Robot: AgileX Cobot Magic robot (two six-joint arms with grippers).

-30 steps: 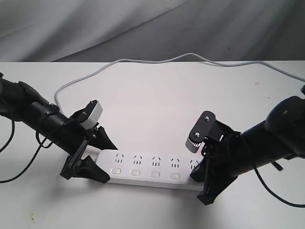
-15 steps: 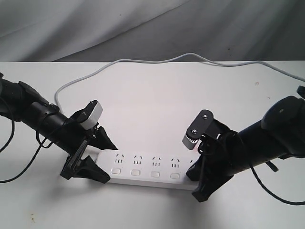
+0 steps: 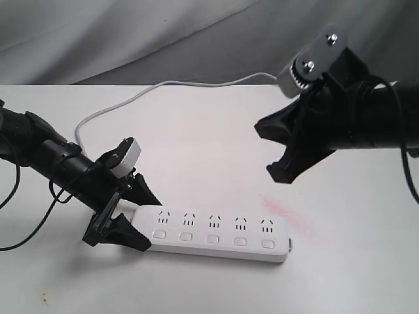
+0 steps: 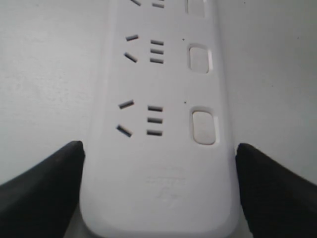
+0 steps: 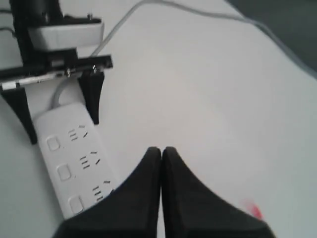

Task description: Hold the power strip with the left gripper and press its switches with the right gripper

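Left gripper (image 4: 158,198): its two black fingers (image 4: 44,193) sit one against each long edge of the power strip (image 3: 216,232), closed on its left end. The wrist view shows both pressed to the white casing just short of the first socket group.

Right gripper (image 5: 161,153): fingertips together, only a thin seam between them, holding nothing. It hangs in the air above the table's far right part, well apart from the strip.

Position and clearances: the strip lies flat on the white table (image 3: 216,144) towards the near side, its long axis running left to right. All five switches (image 3: 213,239) along its near edge are uncovered. The right end is free, with bare table beyond it and behind it — open surface all the way up to the raised gripper. A pink smear (image 3: 288,212) marks the table just behind that right end. The grey cord (image 3: 196,84) loops out behind the left arm and runs along the far edge, against the grey cloth (image 3: 131,33).

Change noted: half a second ago the right gripper was down at the strip's right end, hiding the fifth socket group. It has since lifted up and away. The strip and the left gripper have not shifted.
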